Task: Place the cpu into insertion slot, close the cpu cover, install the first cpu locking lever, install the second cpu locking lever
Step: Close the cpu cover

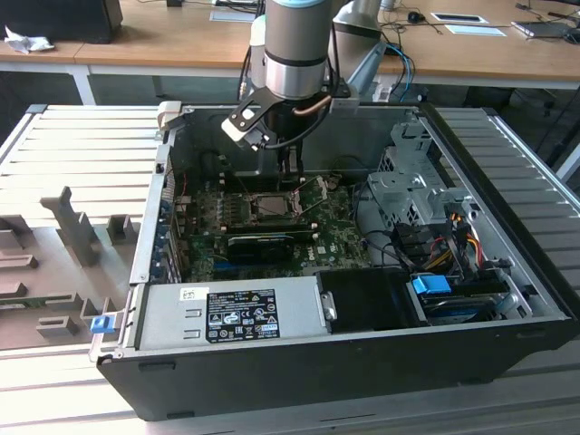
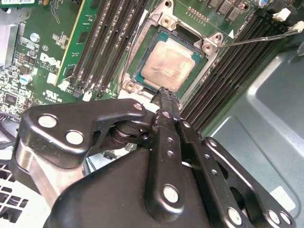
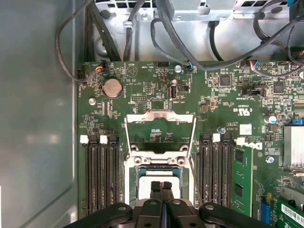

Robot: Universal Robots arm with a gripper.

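Observation:
The cpu (image 2: 168,64), a pale silver-beige square, lies flat inside the insertion slot (image 2: 164,21), whose silver rim sits on the green board. My gripper (image 2: 164,92) is shut with its black fingertips pressed together, right at the cpu's edge and just above it. In the first wrist view the gripper (image 3: 162,184) hangs over the cpu (image 3: 145,190). The cpu cover (image 3: 161,114), a thin silver frame, is swung open beyond the slot (image 3: 142,164). A thin locking lever (image 2: 256,38) sticks out sideways, unlatched. In the exterior view the gripper (image 1: 290,168) reaches into the case above the slot (image 1: 272,205).
Long black memory slots (image 3: 99,175) flank the socket on both sides, one holding a green memory stick (image 3: 241,173). Black cables (image 3: 180,42) hang beyond the board. The grey case wall (image 3: 38,118) stands close. A power supply (image 1: 231,313) and drive cage (image 1: 408,186) fill the case.

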